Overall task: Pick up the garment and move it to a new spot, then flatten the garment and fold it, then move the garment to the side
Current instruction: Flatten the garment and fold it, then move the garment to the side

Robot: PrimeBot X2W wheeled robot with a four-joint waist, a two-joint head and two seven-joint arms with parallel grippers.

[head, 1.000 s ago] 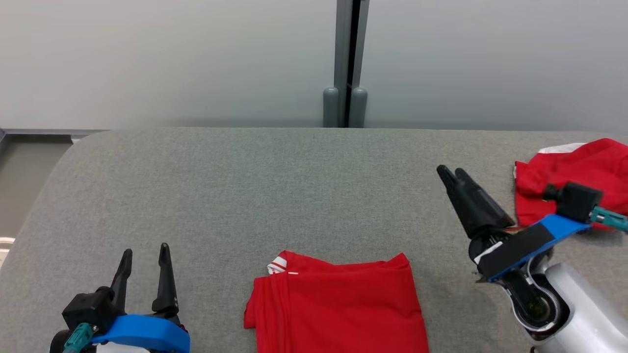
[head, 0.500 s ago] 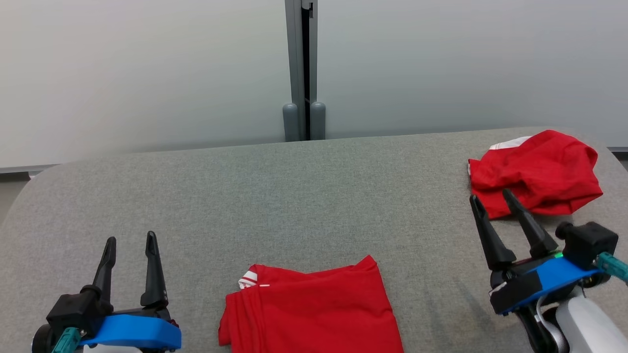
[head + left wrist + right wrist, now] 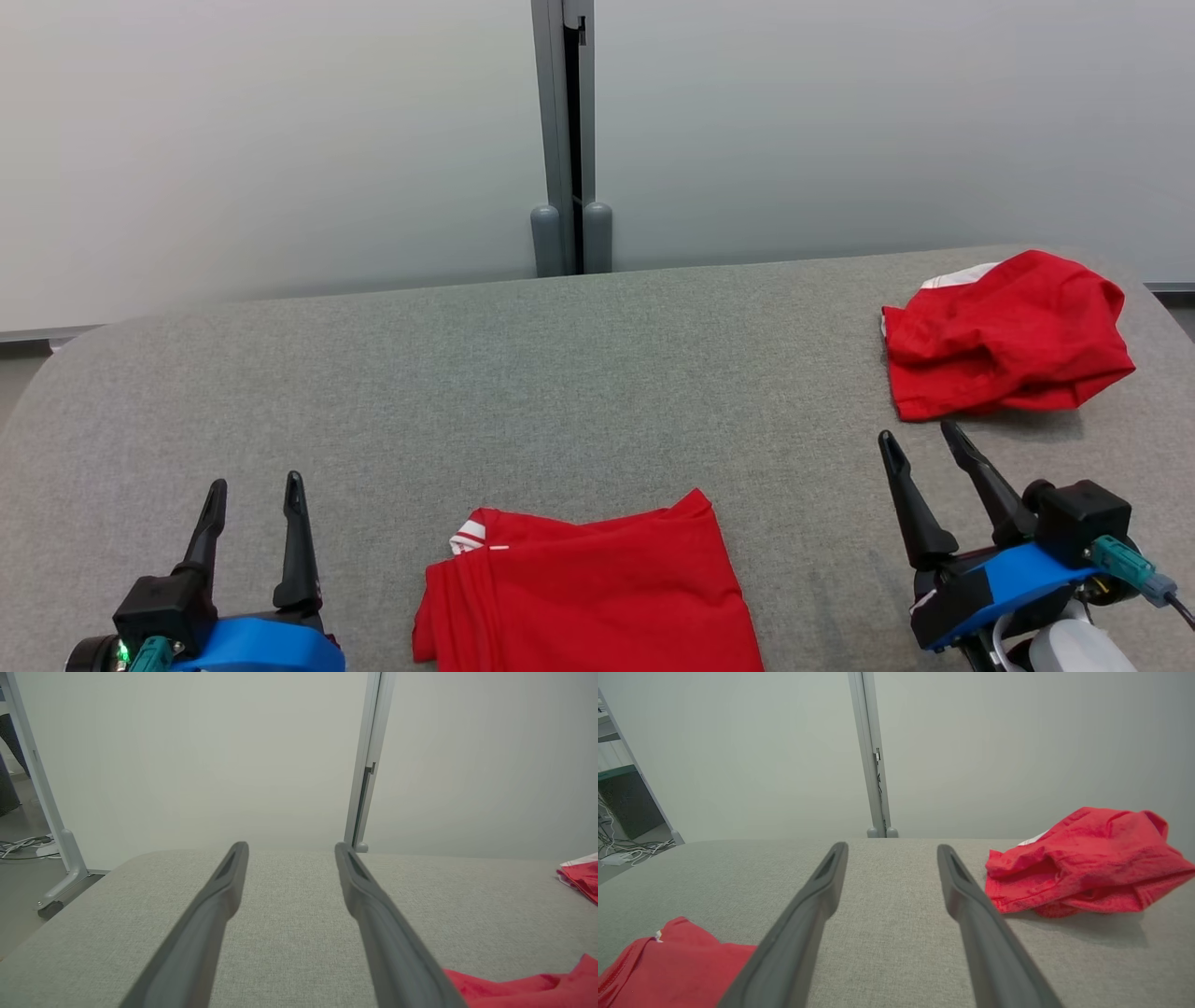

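Two red garments lie on the grey cloth-covered table (image 3: 560,373). A neatly folded red garment (image 3: 588,597) with a white-striped collar sits at the front centre. A crumpled red garment (image 3: 1004,336) with a white edge lies at the back right. My left gripper (image 3: 255,482) stands open at the lower left, empty, left of the folded one. My right gripper (image 3: 918,432) stands open at the lower right, empty, just in front of the crumpled one and apart from it. The right wrist view has the crumpled garment (image 3: 1083,863) right of my fingers and the folded garment (image 3: 668,961) at lower left.
Behind the table runs a pale partition wall with a grey post (image 3: 563,140). The table's corners are rounded at the left and the far right. In the left wrist view a wheeled frame leg (image 3: 60,872) and floor cables (image 3: 23,844) lie beyond the left edge.
The head view has swung to the right, bringing the crumpled garment fully into view. My right gripper has drawn back toward the lower right and turned so its open fingers point up. The left arm holds still.
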